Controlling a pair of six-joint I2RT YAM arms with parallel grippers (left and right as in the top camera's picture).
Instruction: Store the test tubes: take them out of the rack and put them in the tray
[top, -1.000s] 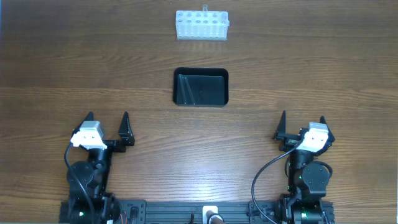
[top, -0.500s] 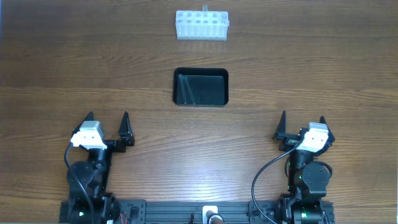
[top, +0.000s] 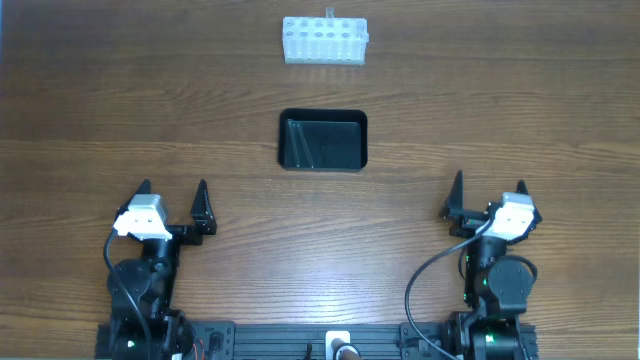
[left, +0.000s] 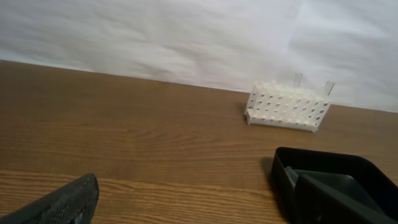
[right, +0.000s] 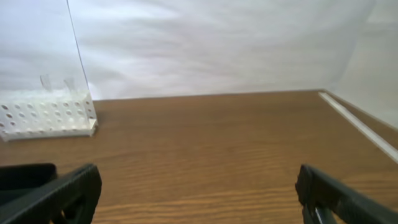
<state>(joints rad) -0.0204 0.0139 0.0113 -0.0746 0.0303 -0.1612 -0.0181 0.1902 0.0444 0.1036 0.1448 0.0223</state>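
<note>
A brown wooden table carries the left gripper at the lower left of the overhead view and the right gripper at the lower right, both with fingers spread wide and holding nothing. The black tray lies at centre. Well apart from it, at top centre, stands the white test tube rack, with two clear test tubes upright in it (clearest from the left wrist). Over the last half second only the right gripper has shifted, slightly rightward, so the task seems barely begun.
</note>
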